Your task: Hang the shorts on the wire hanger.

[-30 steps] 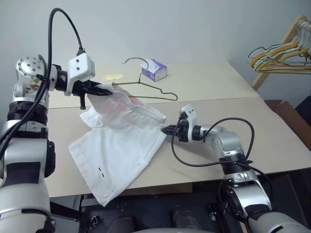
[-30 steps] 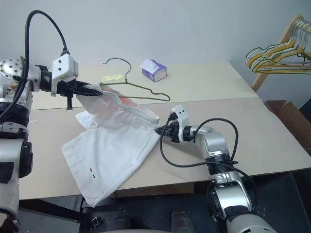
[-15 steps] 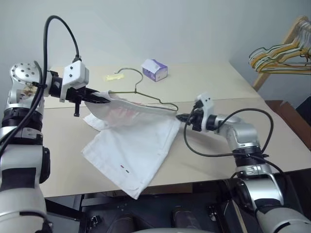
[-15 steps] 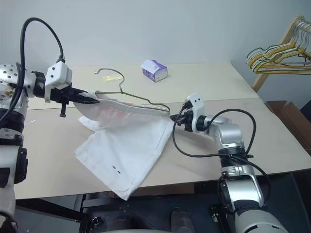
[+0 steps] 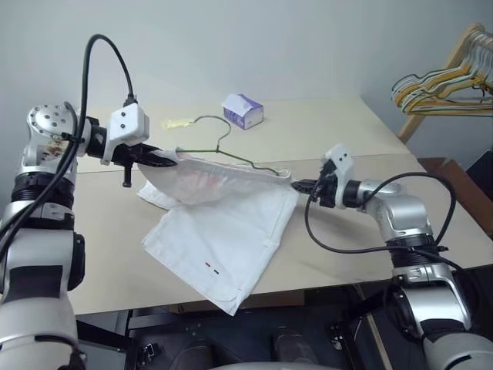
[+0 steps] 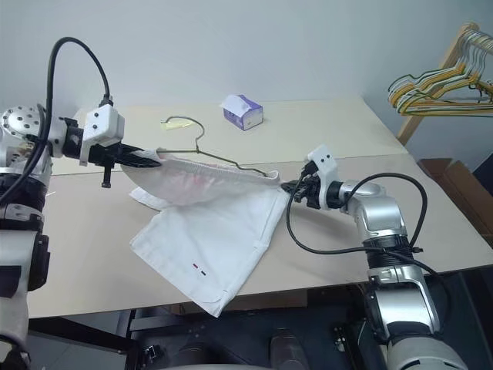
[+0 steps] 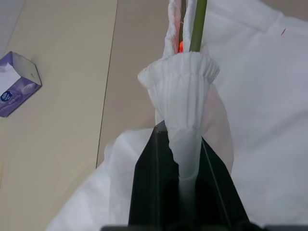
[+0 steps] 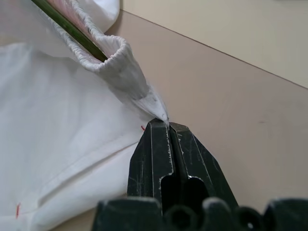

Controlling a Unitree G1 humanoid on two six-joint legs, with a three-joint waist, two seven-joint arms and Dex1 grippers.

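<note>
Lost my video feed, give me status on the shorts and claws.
Left claw and right claw both shut on the shorts, waistband stretched between them. Wire hanger threaded through waistband, hook showing. Tissue box behind, apart.

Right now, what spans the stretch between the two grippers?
The shorts' waistband is stretched from the left gripper to the right gripper, with the wire hanger running along it. The left eye view shows it.
</note>
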